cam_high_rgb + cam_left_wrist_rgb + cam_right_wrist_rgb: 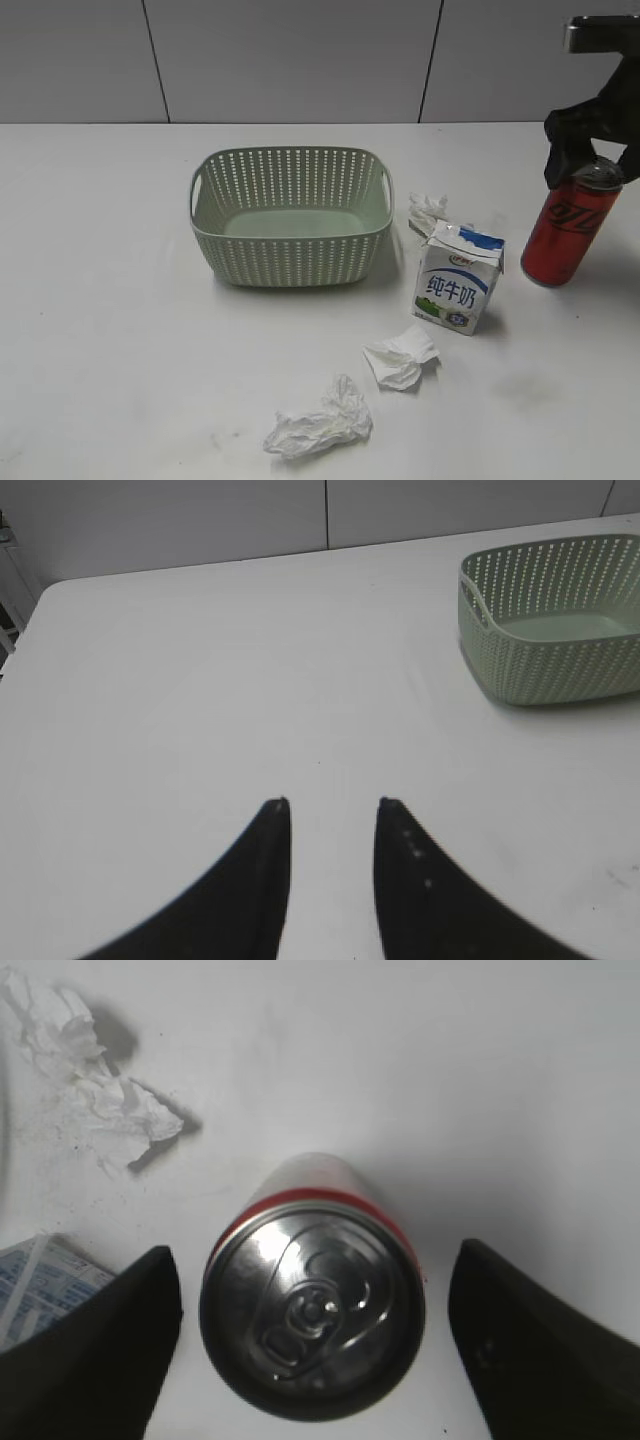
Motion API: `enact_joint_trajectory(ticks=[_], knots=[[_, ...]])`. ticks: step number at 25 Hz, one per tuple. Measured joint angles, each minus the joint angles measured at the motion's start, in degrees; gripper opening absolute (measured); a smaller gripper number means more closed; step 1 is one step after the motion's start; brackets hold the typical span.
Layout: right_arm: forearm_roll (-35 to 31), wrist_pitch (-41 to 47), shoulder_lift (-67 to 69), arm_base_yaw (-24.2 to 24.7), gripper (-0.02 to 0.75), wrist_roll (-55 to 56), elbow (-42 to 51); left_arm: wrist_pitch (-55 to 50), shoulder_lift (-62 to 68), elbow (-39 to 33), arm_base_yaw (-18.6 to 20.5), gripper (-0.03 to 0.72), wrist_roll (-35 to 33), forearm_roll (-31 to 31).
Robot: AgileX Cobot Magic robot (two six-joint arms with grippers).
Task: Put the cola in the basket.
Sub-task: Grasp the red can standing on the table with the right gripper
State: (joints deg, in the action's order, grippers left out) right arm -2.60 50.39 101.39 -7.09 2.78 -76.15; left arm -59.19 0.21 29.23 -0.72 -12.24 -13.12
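Observation:
The cola is a tall red can with a silver top, upright at the right of the table. In the right wrist view its top lies between my two fingers with gaps on both sides. My right gripper is open, right above the can. The pale green basket stands empty in the middle of the table, left of the can; it also shows in the left wrist view. My left gripper is open and empty over bare table, left of the basket.
A white-and-blue milk carton stands between the basket and the can; its corner shows in the right wrist view. Crumpled tissues lie behind the carton, in front of it and nearer the front edge.

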Motion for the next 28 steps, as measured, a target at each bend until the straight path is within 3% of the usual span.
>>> enact_joint_trajectory(ticks=[13, 20, 28], knots=[[-0.3, 0.0, 6.6, 0.0, 0.609, 0.8, -0.5, 0.0, 0.0, 0.0, 0.0, 0.231, 0.0, 0.0], [-0.2, 0.0, 6.8, 0.0, 0.521, 0.9, -0.5, 0.0, 0.0, 0.0, 0.0, 0.231, 0.0, 0.0], [-0.2, 3.1, 7.0, 0.0, 0.521, 1.0, -2.0, 0.0, 0.0, 0.0, 0.0, 0.231, 0.0, 0.0]])
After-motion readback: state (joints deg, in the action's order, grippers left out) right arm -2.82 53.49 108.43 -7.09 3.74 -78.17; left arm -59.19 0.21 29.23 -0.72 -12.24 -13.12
